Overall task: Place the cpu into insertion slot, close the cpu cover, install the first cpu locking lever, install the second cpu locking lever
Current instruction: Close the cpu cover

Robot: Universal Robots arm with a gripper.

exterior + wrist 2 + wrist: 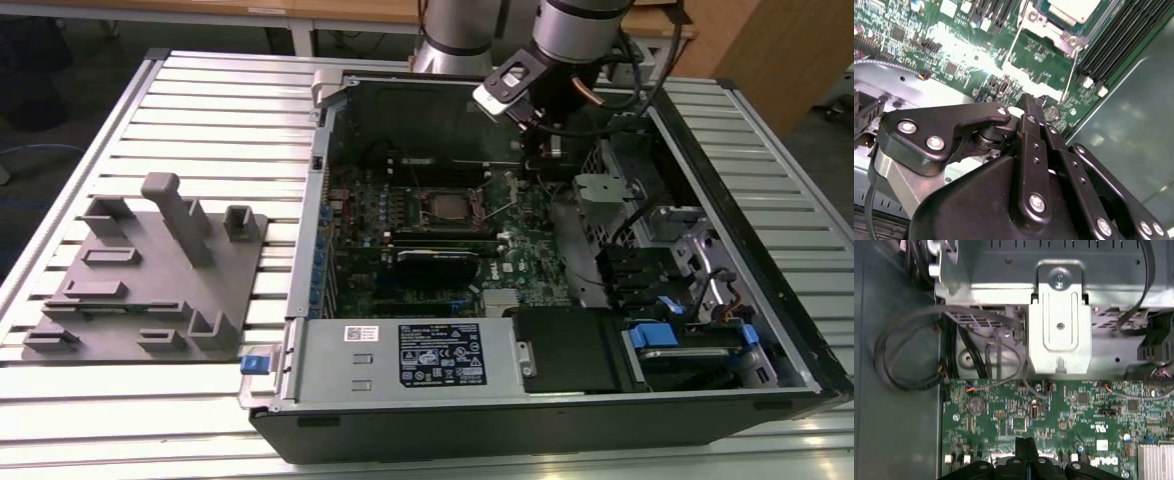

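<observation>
Hanging inside the open black computer case [561, 415], in the exterior view, the robot's black metal gripper [542, 150] stands over the far part of the green circuit board [527, 262]. The small square black insertion slot [447, 208] lies from it toward the exterior view's left and a little nearer the camera, near but apart.

In the second wrist view the gripper [1034, 102] has its two black fingers pressed together with nothing between them. Beyond the tips is a corner of the socket. The flat square cpu [1074, 9], with its dull silver-grey top, sits in the insertion slot. The grey metal frame of the cpu cover [1051, 30] lies around it, seemingly down. A thin bright wire locking lever [1013, 47] and a second lever [1070, 70] run from the socket toward the fingertips, their long axes roughly in line with the fingers. Whether either is latched I cannot tell.

In the first wrist view the closed fingertips [1021, 452] point across the board toward a silver sheet-metal bracket [1059, 325] and looped grey cables [909, 355].
</observation>
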